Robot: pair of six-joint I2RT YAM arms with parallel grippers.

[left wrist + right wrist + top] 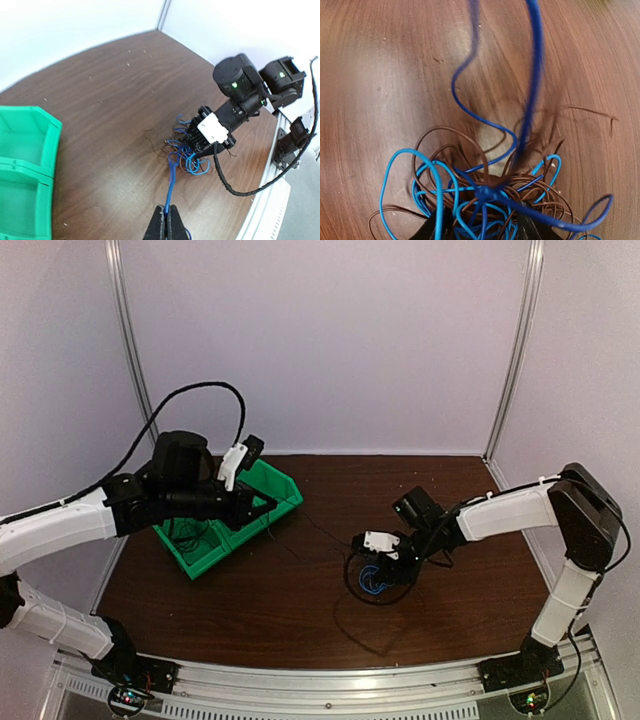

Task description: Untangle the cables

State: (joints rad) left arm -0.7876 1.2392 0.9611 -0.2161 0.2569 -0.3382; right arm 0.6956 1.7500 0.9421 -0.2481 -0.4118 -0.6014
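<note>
Found left gripper [167, 222] nearest the lens at the bottom of the left wrist view, dark fingers pressed together and clamped on one blue cable [171, 187]. Traced that strand straight up from the fingertips into the cables [184, 152], a loose knot of bright blue and dark thin wires lying on the brown table [110, 90], right of centre. Noted a few dark loose ends straying out of the knot toward the left.

Saw right gripper [482, 230] set down onto the knot, with a black finger on either side of the bundle in the right wrist view, jaws partly apart, blue and brown loops crowded between them. Could not tell whether those fingers pinched the wires or merely straddled them. Caught the held blue strand there too, blurred and close to the lens, rising from the middle of the knot to the top of the view.

Spotted green bin [50, 150] at the left edge, well apart from the knot. From above, placed the left gripper over the bin's right side. Made out a thin dark line crossing the wood toward the knot under the right gripper.
</note>
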